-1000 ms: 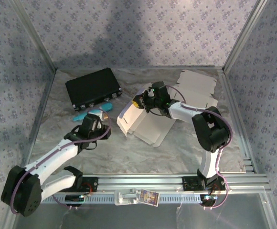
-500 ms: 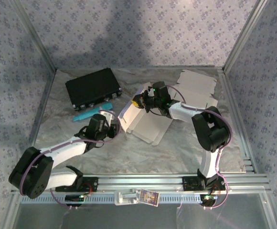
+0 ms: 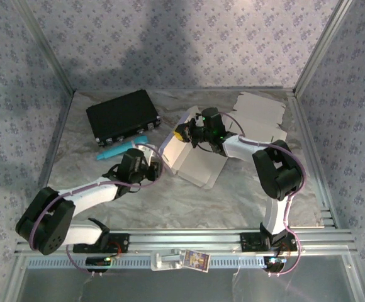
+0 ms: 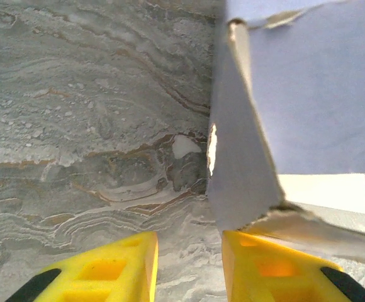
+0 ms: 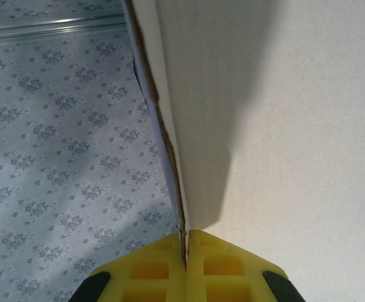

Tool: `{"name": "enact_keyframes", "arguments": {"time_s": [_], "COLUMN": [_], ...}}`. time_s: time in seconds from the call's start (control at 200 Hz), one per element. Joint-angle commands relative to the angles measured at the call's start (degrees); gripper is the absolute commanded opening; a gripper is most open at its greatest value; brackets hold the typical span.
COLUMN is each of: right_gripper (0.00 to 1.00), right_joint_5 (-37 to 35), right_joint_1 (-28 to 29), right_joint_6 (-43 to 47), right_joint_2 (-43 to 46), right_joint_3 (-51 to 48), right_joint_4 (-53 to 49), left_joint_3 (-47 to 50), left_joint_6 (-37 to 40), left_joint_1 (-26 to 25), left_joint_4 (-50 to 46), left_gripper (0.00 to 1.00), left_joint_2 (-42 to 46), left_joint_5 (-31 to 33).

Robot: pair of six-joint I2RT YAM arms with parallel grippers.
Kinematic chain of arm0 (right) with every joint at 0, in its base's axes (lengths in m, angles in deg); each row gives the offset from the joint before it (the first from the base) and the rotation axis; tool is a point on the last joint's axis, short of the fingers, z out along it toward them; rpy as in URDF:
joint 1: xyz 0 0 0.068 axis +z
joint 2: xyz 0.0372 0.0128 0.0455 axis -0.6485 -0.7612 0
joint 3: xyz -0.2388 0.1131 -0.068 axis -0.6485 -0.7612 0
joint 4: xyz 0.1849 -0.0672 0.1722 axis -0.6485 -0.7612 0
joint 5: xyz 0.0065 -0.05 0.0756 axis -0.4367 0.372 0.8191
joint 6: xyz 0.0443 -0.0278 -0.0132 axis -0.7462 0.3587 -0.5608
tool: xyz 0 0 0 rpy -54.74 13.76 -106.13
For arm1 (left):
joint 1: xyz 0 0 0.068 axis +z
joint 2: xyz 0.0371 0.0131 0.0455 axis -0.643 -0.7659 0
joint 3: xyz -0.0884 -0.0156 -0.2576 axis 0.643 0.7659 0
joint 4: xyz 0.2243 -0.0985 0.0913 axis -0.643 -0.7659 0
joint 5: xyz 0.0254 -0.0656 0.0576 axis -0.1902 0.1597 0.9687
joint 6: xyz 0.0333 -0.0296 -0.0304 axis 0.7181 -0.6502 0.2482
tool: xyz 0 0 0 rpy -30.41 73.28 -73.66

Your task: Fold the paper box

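Observation:
The white paper box [image 3: 195, 165] stands half-folded in the middle of the table, one wall raised. My right gripper [image 3: 184, 134] is shut on the top edge of that raised wall; in the right wrist view the thin card edge [image 5: 170, 157] runs straight into the pinched gripper [image 5: 184, 264]. My left gripper [image 3: 155, 170] sits low at the box's left corner. In the left wrist view its gripper [image 4: 189, 267] is open over bare table, and the box corner [image 4: 242, 163] stands just ahead of the right finger [image 4: 270, 267], a torn flap resting over it.
A black case [image 3: 122, 117] lies at the back left with a teal tool [image 3: 121, 150] in front of it. A flat cardboard sheet [image 3: 262, 113] lies at the back right. Metal frame rails [image 3: 220, 238] line the near edge; patterned walls enclose the table.
My left arm has moved a little to the right, to the box's left corner, its jaws a little wider. The right gripper has held still on the wall.

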Motion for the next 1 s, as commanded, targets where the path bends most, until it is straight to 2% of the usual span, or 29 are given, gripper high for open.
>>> {"name": "enact_keyframes", "arguments": {"time_s": [0.0, 0.245, 0.39, 0.665, 0.994], "right_gripper": [0.00, 0.00, 0.00, 0.00, 0.00], "right_joint_5": [0.7, -1.2, -1.0, -1.2, -3.3], "right_joint_1": [0.6, 0.0, 0.0, 0.4, 0.7], "right_joint_6": [-2.2, -7.0, -6.9, -6.1, -7.3], "right_joint_2": [-0.4, 0.3, 0.2, -0.1, -1.1], "right_joint_3": [-0.8, -2.3, -1.7, -4.0, -9.5], "right_joint_4": [2.6, 6.1, 5.8, 7.5, 17.4], "left_joint_3": [-3.1, -2.3, -2.2, -1.2, -1.5], "left_joint_6": [1.0, -0.2, 0.8, 0.2, -1.6], "left_joint_1": [-1.1, -1.3, -1.7, -1.8, -3.7], "left_joint_4": [3.4, 5.8, 2.5, 1.8, 5.8], "left_gripper": [0.33, 0.31, 0.31, 0.34, 0.38], "left_joint_2": [-0.1, 0.4, 0.0, 0.0, -2.9], "left_joint_5": [0.2, 2.8, 3.0, 5.1, 8.3]}}
